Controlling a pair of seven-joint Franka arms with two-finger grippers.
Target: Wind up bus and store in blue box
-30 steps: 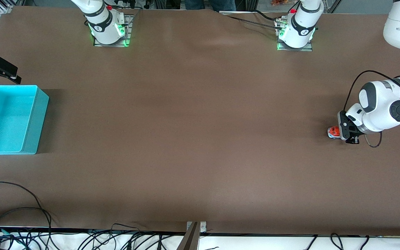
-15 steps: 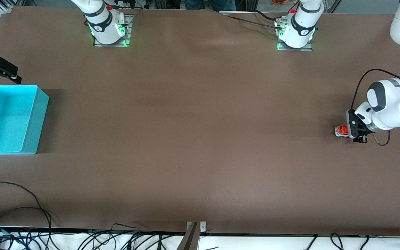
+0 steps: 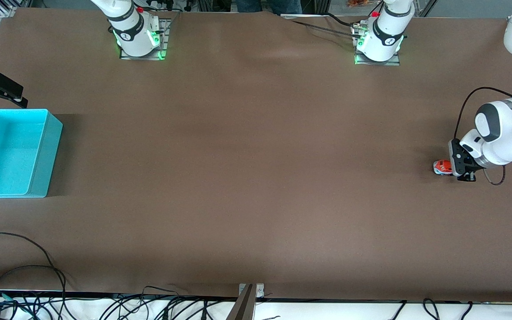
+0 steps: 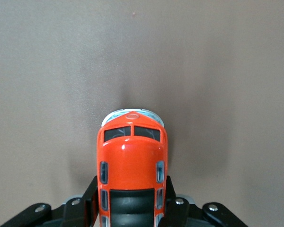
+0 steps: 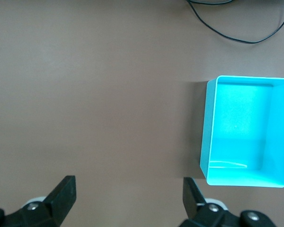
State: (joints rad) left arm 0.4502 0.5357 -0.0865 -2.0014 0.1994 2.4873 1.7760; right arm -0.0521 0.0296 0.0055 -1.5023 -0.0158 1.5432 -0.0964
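- bus (image 4: pixel 131 163) rear hidden between the left gripper (image 3: pixel 456 168) fingers — clamped on it, low at the table's (image 3: pixel 256 178) left-arm edge.
- right gripper (image 5: pixel 128 196) jaws wide apart, empty, waiting beside the blue box (image 3: pixel 45 151).

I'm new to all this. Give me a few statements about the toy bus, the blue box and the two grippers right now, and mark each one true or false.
1. The left gripper is shut on the bus. True.
2. The bus is already in the blue box. False: it is at the left arm's end of the table, and the box stands at the right arm's end with nothing in it.
3. The right gripper is open and holds nothing. True.
4. The bus is blue with a white roof. False: the left wrist view shows it orange with a dark roof panel.
5. The right gripper grips the box wall. False: it is apart from the box, beside the wall farther from the front camera.
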